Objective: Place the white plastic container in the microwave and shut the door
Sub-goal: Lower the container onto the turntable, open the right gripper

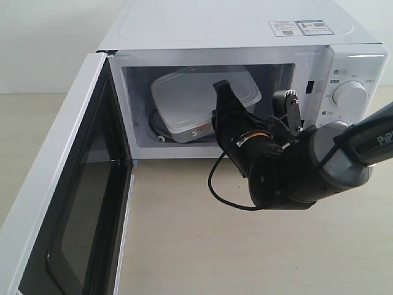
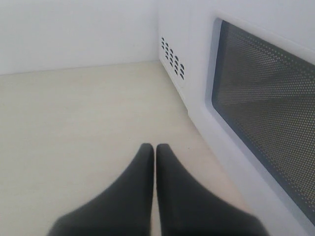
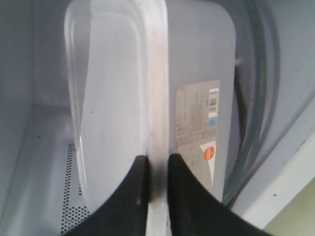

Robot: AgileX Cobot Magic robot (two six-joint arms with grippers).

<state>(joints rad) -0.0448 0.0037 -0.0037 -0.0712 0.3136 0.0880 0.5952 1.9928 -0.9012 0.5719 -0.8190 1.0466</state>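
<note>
White plastic container (image 1: 196, 98) is seen inside the cavity of the microwave (image 1: 245, 24), towards the hinge side and away from the dial panel. It is set askew, with its long axis slanted across the cavity rather than square to the microwave's back wall. It is judged to be tipped and not yet seated flat on the glass turntable (image 3: 257, 98). The lid rim is pinched between the fingers of the right gripper (image 3: 158, 164) at the end nearest the microwave's opening. The labelled side wall (image 3: 197, 118) lies just beside one finger. From this gripper the container's length runs straight ahead, deeper into the microwave.

The door (image 1: 55, 184) is swung wide open on the microwave's hinge side. The left gripper (image 2: 155, 150) is held outside the microwave, near the door's outer face and its meshed window. Its fingers are pressed together with nothing between them.

The placing step is judged nearly done. The rim is to be let go and the right arm drawn back out of the microwave's opening, since that arm lies across the door's swing. For the closing push the left arm is judged the nearer one, as the door's outer face is already alongside it.
</note>
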